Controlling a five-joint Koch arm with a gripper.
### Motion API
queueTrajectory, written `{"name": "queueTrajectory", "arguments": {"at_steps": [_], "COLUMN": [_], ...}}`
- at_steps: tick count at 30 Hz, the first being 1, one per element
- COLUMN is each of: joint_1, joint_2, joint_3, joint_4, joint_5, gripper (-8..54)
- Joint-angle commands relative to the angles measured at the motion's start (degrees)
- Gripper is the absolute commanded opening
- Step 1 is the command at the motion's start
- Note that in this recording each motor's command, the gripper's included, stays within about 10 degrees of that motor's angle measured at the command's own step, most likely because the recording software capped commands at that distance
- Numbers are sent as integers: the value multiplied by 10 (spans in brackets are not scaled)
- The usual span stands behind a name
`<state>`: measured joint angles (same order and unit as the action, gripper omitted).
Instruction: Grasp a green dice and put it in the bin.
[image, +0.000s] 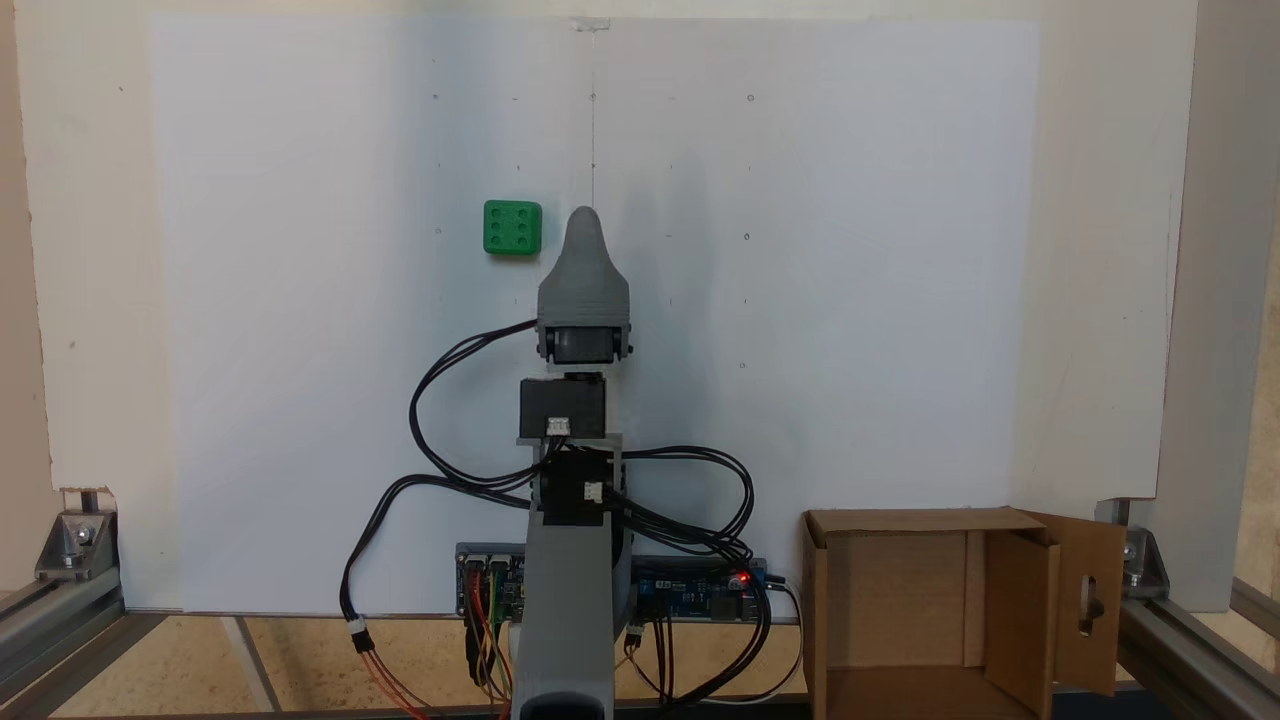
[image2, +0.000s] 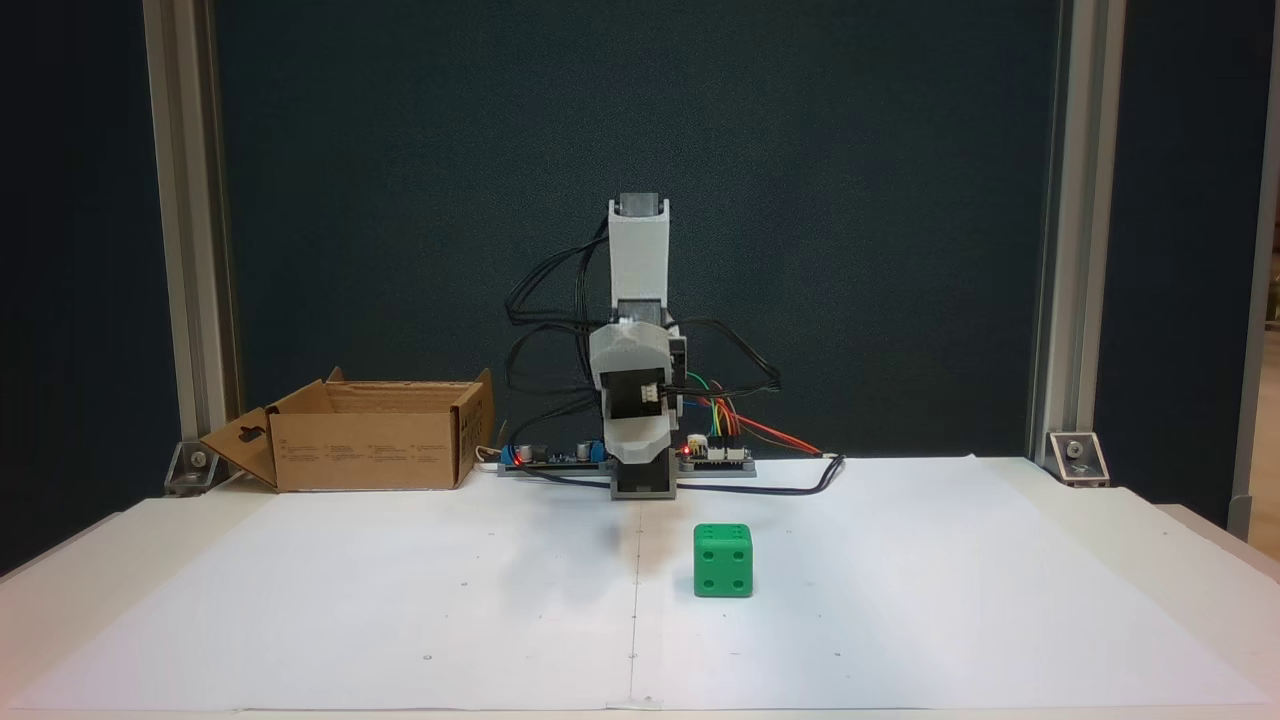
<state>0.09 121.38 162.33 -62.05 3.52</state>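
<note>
Fixed views, one from above and one from the front, take in a table covered by a white sheet (image2: 900, 600). From the front, nearest the camera, the dice (image2: 723, 560) sits on the sheet just right of a centre crease, four pips facing the lens and more on top. Behind it the arm is folded over its base, the gripper (image2: 640, 455) pointing forward above the sheet, well short of the dice and not touching it. Its jaws are partly open. Farther back lie the circuit boards (image2: 715, 455) with coloured wires, and to the left the bin (image2: 370, 450), a flap with a cutout hanging open on its left side. From above, the bin (image: 900, 600) stands at lower right, open and with bare cardboard inside; the gripper (image: 585, 222) tapers to one rounded tip, and the dice (image: 512, 227) lies just left of that tip, six pips up.
</note>
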Motion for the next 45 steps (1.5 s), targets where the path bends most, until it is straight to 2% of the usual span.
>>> {"name": "queueTrajectory", "arguments": {"at_steps": [1,4,17,23,32,38,45], "joint_1": [11,18,-46,-112,-137,-149,-182], "joint_2": [50,84,61,-18,-229,-302,-330], "joint_3": [-63,-124,-319,-487,-692,-743,-757], "joint_4": [88,211,704,929,1235,1234,1224], "joint_5": [-25,-26,8,58,127,155,178], "gripper": [435,440,431,430,431,430,431]}}
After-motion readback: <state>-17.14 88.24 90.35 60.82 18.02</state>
